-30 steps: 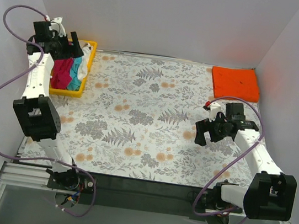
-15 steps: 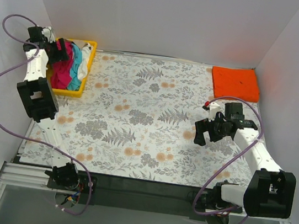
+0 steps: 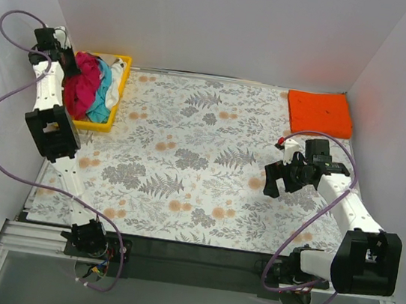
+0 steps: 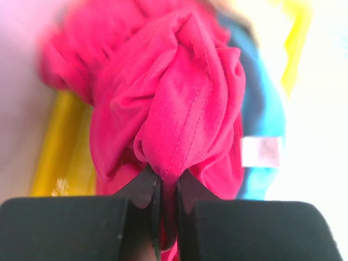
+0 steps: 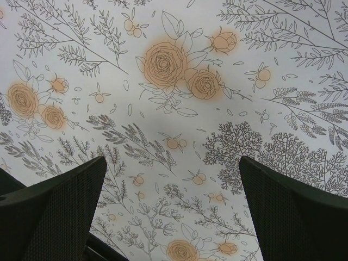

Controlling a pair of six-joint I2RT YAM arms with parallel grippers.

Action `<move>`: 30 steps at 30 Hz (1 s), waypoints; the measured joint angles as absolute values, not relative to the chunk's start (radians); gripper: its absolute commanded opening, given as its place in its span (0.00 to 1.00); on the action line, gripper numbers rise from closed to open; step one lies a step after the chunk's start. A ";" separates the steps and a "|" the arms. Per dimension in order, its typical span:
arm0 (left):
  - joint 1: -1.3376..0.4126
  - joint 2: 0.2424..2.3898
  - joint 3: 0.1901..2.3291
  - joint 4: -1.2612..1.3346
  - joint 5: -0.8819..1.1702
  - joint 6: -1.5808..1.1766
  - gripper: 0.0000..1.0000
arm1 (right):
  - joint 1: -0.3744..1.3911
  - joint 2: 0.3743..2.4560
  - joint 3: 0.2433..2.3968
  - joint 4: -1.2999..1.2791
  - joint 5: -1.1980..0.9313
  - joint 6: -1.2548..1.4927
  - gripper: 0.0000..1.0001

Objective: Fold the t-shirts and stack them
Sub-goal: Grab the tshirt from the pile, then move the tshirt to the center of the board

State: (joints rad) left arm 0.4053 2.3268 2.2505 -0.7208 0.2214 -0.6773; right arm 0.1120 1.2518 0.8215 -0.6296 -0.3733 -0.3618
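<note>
At least five t-shirts are counted: one magenta shirt (image 3: pixel 84 84), one teal shirt (image 3: pixel 105 97), one white shirt (image 3: pixel 114 70) and one beige-grey shirt heaped in the single yellow tray (image 3: pixel 90 125) at upper left of the top view, and one orange shirt (image 3: pixel 319 114) laid flat and folded at upper right. The left gripper (image 4: pixel 166 182) is seen in its wrist view with fingers pressed together on a bunched fold of the magenta shirt, lifted above the tray. The right gripper (image 3: pixel 278 179) is held over the table (image 3: pixel 201 167) at right of centre, fingers wide apart, nothing between them. The white shirt is mostly covered; the tray is blurred in the left wrist view. Tray and orange shirt are set at the far corners, close to the walls, with a broad floral stretch between them.
</note>
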 measured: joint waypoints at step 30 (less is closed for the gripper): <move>0.042 1.422 1.724 -0.497 0.861 -0.831 0.00 | 0.112 1.232 0.962 -0.656 -0.370 -0.358 0.98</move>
